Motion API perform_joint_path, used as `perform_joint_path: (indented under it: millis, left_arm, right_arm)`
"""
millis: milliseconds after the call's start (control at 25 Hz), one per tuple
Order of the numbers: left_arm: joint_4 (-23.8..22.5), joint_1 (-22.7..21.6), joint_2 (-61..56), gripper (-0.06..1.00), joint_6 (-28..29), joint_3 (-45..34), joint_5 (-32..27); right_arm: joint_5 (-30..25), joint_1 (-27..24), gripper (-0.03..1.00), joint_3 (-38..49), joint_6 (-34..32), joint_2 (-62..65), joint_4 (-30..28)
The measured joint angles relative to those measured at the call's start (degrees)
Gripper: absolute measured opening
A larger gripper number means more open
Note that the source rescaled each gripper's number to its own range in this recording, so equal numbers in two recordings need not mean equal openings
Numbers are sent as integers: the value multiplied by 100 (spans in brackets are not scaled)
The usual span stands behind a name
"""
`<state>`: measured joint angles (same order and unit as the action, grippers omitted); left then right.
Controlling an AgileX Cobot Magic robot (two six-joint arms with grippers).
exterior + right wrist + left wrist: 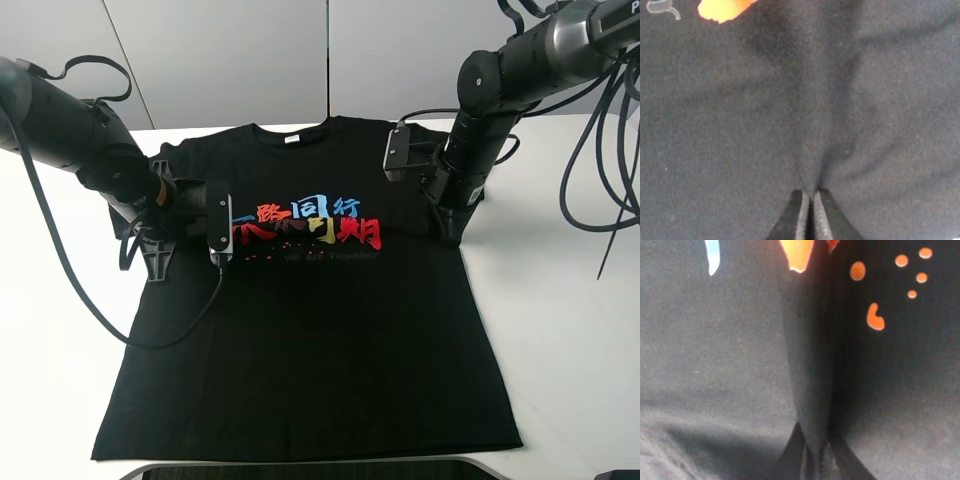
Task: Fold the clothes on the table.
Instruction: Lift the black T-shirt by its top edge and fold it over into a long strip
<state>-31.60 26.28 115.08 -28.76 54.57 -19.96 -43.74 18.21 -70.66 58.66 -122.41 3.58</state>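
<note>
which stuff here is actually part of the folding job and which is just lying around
Part of the job: black T-shirt, white table, left end effector, right end effector, each shut on a pinch of the shirt.
Just around: black cables on the right, dark object at the near edge.

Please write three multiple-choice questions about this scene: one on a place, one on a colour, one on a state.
1. The collar of the shirt lies toward: A the far edge of the table; B its near edge; C its right edge.
2. The shirt is: A white; B black; C green.
3. The right gripper is: A open; B shut on the shirt; C clear of the shirt.
1 A: the collar is at the top of the high view. 2 B: black cloth on a white table. 3 B: closed fingers pinch a fold.
</note>
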Motion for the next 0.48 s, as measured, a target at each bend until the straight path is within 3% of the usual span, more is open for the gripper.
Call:
perform_joint_path:
  millis: [480]
  left_arm:
    - [-81, 0, -47, 0, 209, 0, 69]
  right_arm:
    - [136, 0, 1, 0, -423, 56, -194]
